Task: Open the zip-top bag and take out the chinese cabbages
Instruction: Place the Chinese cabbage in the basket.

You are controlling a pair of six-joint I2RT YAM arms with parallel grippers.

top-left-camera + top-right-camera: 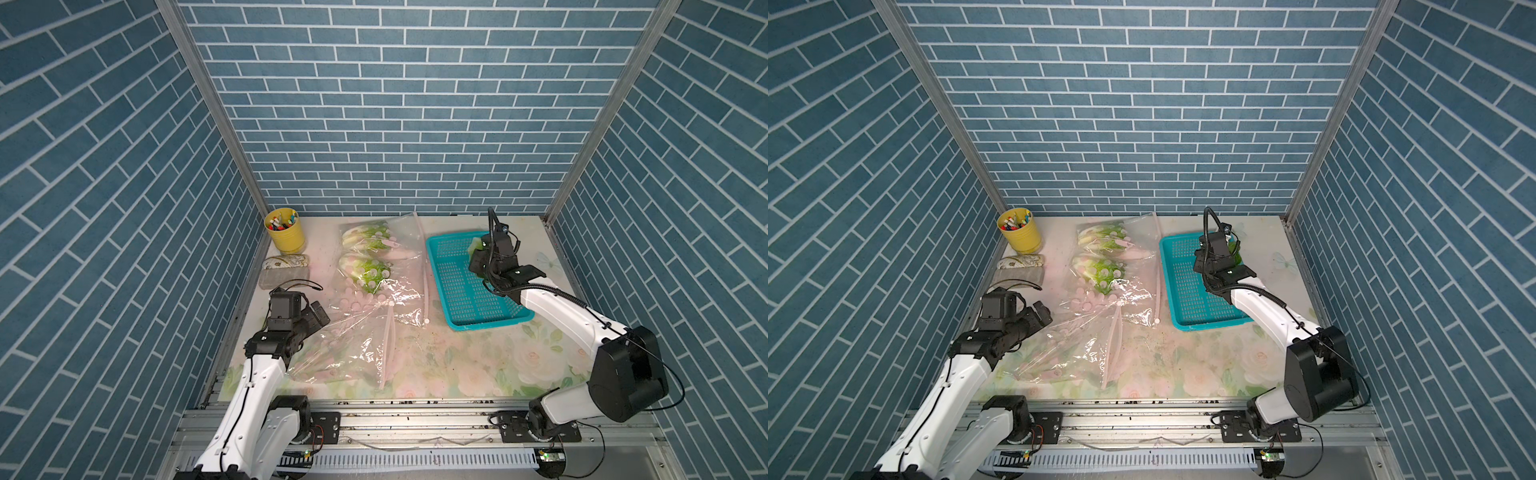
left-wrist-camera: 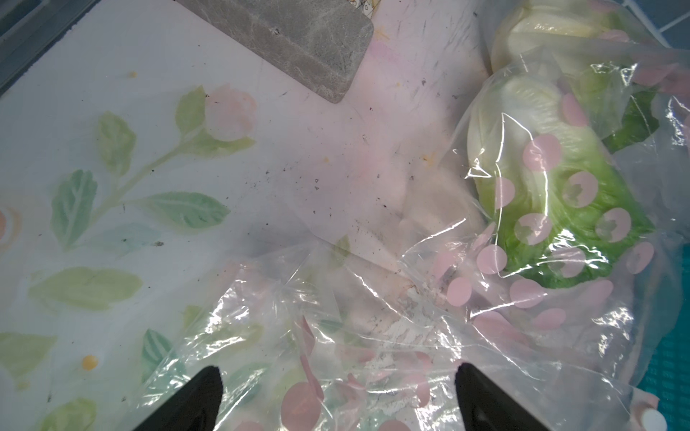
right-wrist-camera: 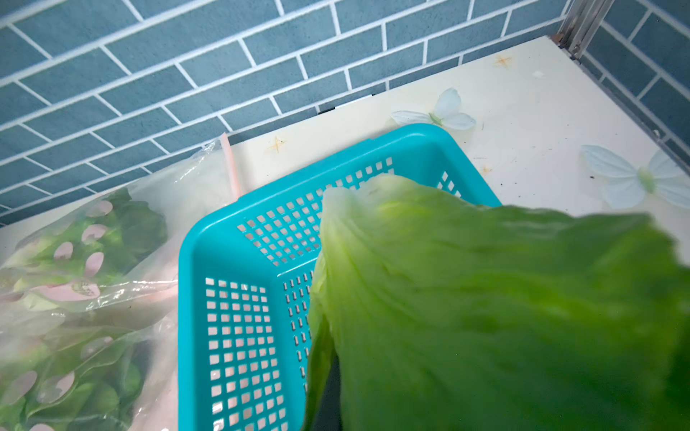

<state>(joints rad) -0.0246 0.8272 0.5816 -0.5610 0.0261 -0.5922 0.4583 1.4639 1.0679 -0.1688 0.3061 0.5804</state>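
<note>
Right hand (image 1: 478,254) clenched on a crinkly green chinese cabbage (image 3: 485,298) over the teal plastic basket (image 3: 224,231).
Left hand (image 2: 338,395) released above the clear pink-dotted zip-top bag (image 2: 373,328).

Right wrist view: a blurred chinese cabbage (image 3: 485,298) fills the lower right, concealing the jaws of the right gripper (image 1: 477,257). Left wrist view: the lower edge cuts off the left gripper (image 2: 336,399). Contents of the yellow cup (image 1: 286,241) are too small to identify.
</note>
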